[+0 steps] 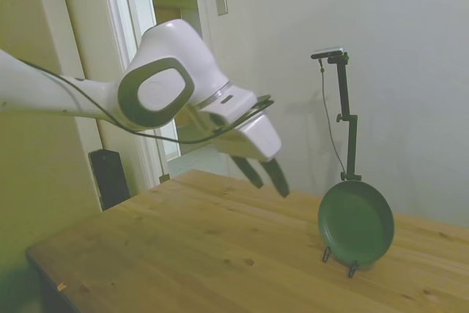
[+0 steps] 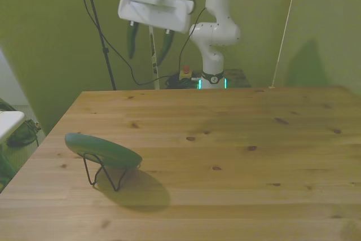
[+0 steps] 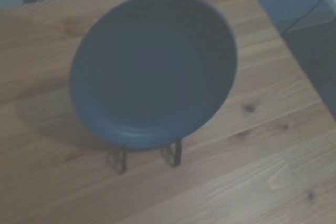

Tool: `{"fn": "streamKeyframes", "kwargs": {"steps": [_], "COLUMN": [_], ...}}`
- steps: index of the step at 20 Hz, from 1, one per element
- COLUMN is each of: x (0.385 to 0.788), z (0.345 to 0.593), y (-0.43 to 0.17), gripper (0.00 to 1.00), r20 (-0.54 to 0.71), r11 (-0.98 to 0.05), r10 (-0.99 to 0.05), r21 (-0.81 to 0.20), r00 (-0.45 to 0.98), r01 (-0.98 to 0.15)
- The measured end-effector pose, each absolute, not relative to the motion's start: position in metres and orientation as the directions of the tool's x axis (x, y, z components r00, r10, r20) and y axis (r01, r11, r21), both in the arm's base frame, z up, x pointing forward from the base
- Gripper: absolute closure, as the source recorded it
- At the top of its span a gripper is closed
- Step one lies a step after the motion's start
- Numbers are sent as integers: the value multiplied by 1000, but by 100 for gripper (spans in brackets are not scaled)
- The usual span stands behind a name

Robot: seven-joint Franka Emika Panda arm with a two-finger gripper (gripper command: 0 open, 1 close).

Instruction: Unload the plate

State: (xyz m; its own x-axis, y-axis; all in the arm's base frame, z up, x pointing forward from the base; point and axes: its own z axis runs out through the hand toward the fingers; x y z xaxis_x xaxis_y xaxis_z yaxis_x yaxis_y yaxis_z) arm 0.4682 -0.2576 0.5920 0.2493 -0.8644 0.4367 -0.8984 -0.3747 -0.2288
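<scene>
Approaching: the hand [image 1: 269, 172] hangs in the air above the desk [image 1: 220, 247], well apart from the plate [image 1: 356, 223], its two dark fingers [image 1: 278, 177] spread with nothing between them. The plate stands nearly on edge in a thin black wire stand [image 2: 104, 174] near the desk's edge at the front view's left, its lower rim caught by the stand's two front hooks [image 3: 171, 152]. It leans back on the wire, so its face is tilted rather than truly upright. Being round, it has no long axis in its own plane; its thin dimension runs along the line from hollow face to back. In the wrist view the hollow face [image 3: 152, 69] fronts the camera squarely, so the plate appears to face the arm. The approach step is judged to be in hand, with no contact yet. The next move probably calls for closing on the upper rim with one finger on each face, then lifting clear of the hooks.
</scene>
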Motion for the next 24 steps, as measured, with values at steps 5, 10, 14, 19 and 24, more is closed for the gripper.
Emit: {"fn": "streamKeyframes", "kwargs": {"steps": [5, 10, 14, 19, 24], "x": [489, 516, 522, 543, 562], "z": [613, 618, 610, 575, 570], "y": [-320, -318, -331, -342, -314], "gripper": [0, 0, 0, 0, 0], "r20": [473, 443, 501, 534, 511], "r11": [-295, -283, -240, -200, -231], "r10": [-869, -889, -865, -838, -851], "r21": [-257, -320, -385, -500, -572], "r00": [146, 121, 16, -117, -122], "r01": [-920, -904, -891, -843, -787]}}
